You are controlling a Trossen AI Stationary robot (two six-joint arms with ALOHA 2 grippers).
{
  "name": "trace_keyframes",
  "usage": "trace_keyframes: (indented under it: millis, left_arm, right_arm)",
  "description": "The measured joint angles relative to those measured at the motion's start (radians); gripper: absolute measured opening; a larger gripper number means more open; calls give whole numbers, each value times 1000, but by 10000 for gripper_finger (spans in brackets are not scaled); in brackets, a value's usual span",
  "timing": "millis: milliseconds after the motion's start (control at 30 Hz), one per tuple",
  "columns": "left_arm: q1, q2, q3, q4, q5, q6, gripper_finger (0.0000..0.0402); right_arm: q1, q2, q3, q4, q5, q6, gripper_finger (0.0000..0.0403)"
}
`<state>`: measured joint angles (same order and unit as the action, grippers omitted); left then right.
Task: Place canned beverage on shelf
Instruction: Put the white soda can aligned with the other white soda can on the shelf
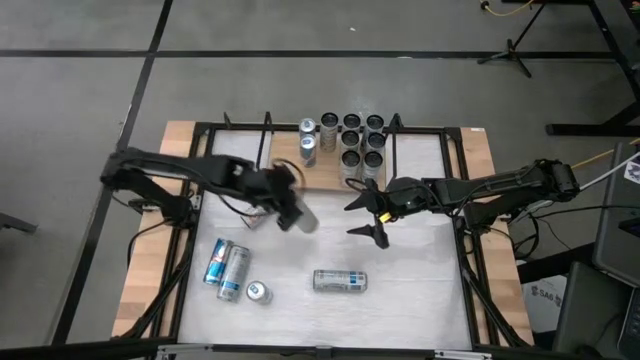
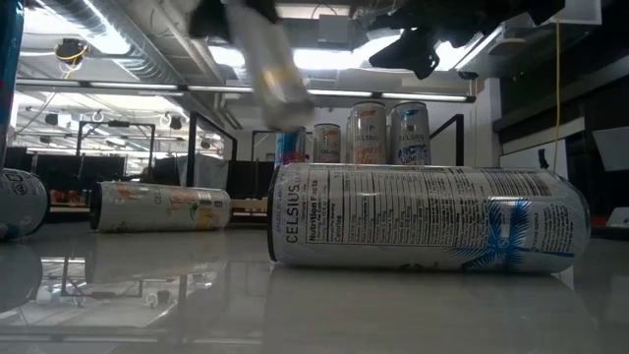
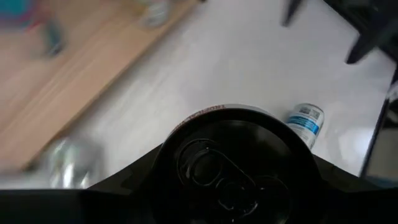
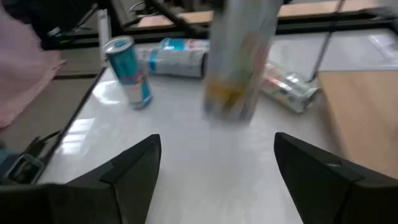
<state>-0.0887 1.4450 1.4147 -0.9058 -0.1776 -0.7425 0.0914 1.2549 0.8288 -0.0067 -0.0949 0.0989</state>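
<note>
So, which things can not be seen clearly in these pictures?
- Held can: motion-blurred in high, low and right wrist views; label unreadable.
- Left gripper: in its wrist view the can's top hides its fingers.
- Shelf: blurred in left wrist view; cans on it smeared.

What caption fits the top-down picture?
Left end effector carries a can toward the shelf; right end effector waits open.

Bright ceiling strip lights (image 2: 128, 44) glare overhead and mirror off the glossy white table (image 2: 147, 305). The held can (image 4: 239, 56) smears with motion blur, and the wooden shelf (image 3: 56, 81) streaks soft too.
</note>
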Motion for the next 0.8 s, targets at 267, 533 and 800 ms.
trace_keyframes:
  millis: [267,533,800]
  left_arm:
    - [-6,213,0,166,56,226,238]
    - [-6,298,0,161,-45,311,238]
    - [-6,326,0,163,-102,394,238]
  right_arm:
    - [0,0,0,5,112,0,303]
    - [0,0,0,5,114,0,303]
    - [0,0,0,5,114,0,303]
